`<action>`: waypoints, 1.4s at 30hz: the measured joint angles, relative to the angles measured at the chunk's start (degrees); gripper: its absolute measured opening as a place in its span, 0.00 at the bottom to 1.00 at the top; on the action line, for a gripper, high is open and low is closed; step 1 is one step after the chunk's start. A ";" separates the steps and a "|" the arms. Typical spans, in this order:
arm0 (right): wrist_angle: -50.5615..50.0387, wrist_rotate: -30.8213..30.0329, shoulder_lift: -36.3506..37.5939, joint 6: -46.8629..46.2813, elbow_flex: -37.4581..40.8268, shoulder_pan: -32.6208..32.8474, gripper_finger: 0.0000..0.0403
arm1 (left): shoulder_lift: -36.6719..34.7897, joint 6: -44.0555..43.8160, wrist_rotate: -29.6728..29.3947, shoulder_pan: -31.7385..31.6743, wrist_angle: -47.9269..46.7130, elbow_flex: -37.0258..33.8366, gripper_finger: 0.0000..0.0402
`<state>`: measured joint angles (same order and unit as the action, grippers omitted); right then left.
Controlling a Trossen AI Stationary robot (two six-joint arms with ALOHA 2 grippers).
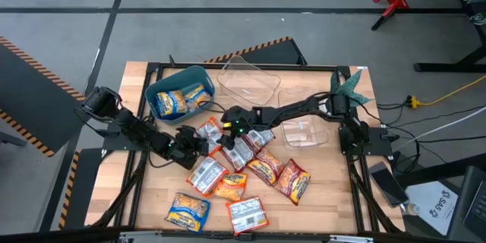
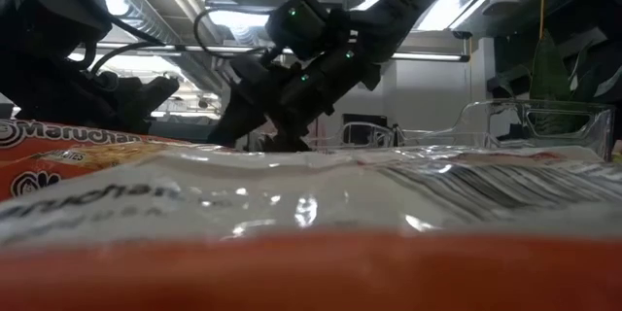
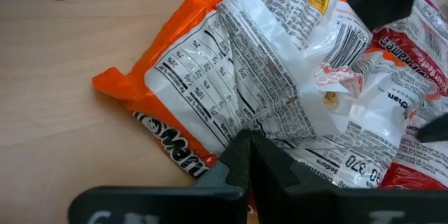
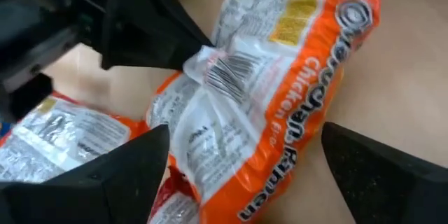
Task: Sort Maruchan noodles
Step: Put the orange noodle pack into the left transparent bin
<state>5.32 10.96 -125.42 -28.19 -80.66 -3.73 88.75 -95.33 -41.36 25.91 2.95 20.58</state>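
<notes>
— While both arms reach into the middle of the desk [image 1: 326,197], where does each pincer stand?

— Left pincer [image 1: 199,146] is low at the left edge of the pile, fingers [image 3: 241,161] clenched together with nothing between them, tips right against an orange packet [image 3: 210,84] lying back side up. Right pincer [image 1: 228,121] comes from the right, fingers [image 4: 119,175] spread wide, hovering over that same orange packet [image 4: 280,77]; nothing grasped.

— And the noodles?

— Most of the Maruchan noodles [image 1: 250,163] lie loose in an overlapping heap at the desk's centre: orange, red-white. Two sit apart near the front edge: a blue-yellow packet [image 1: 187,211] and a red-white packet [image 1: 248,214]. More blue-yellow packets [image 1: 181,99] are inside the teal bin [image 1: 199,73] at the back left. Clear containers [image 1: 247,80] stand just right of the bin.
</notes>
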 joint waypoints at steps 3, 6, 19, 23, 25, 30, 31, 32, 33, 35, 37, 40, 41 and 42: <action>0.99 -0.02 -1.02 -1.99 0.02 -0.02 0.88 | 0.00 0.00 0.00 0.00 0.01 0.00 0.00; 3.95 0.78 -2.57 -3.21 0.02 0.11 0.88 | 0.00 0.00 -0.04 0.00 0.01 0.00 0.00; 10.59 1.26 -4.92 -7.75 -0.01 0.33 0.72 | 0.03 0.16 -0.85 -0.07 1.13 -0.02 0.00; 11.40 1.80 -4.91 -8.06 -0.01 0.37 0.55 | 0.07 0.86 -1.01 -0.68 2.00 0.14 0.00; 11.60 2.20 -4.83 -8.24 -0.09 0.26 0.47 | 0.17 1.45 -0.85 -1.08 2.30 0.55 0.00; 11.16 3.45 -4.81 -7.80 -0.03 0.19 0.30 | -0.65 1.85 -0.25 -1.49 2.58 1.41 0.00; 11.08 4.09 -4.81 -7.80 -0.02 0.17 0.28 | -1.18 1.72 0.22 -1.51 2.60 1.53 0.00; 11.03 4.83 -4.81 -7.79 -0.01 0.16 0.26 | -1.82 1.46 0.79 -1.54 2.49 1.66 0.00; 10.97 5.65 -4.81 -7.79 -0.01 0.18 0.24 | -2.89 1.44 1.71 -1.46 2.38 1.66 0.00; 10.77 7.51 -4.81 -7.75 -0.01 0.32 0.22 | -5.70 1.87 3.74 -0.96 1.73 1.66 0.00; 10.64 8.75 -4.75 -7.68 0.02 0.39 0.20 | -8.73 2.23 5.28 -1.01 1.38 1.85 0.00; 9.98 8.59 -3.95 -7.55 0.06 0.39 0.19 | -14.00 2.48 6.01 -0.89 -0.78 1.88 0.00; 9.61 8.33 -3.48 -7.33 0.12 0.39 0.19 | -15.67 2.51 5.97 -0.88 -1.79 1.90 0.00; 9.38 7.71 -2.99 -7.11 0.15 0.38 0.19 | -17.56 2.56 5.81 -0.90 -3.18 1.90 0.00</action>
<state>14.70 18.67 -128.41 -35.30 -80.51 -3.35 71.19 -92.77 -35.55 25.02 -0.23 22.48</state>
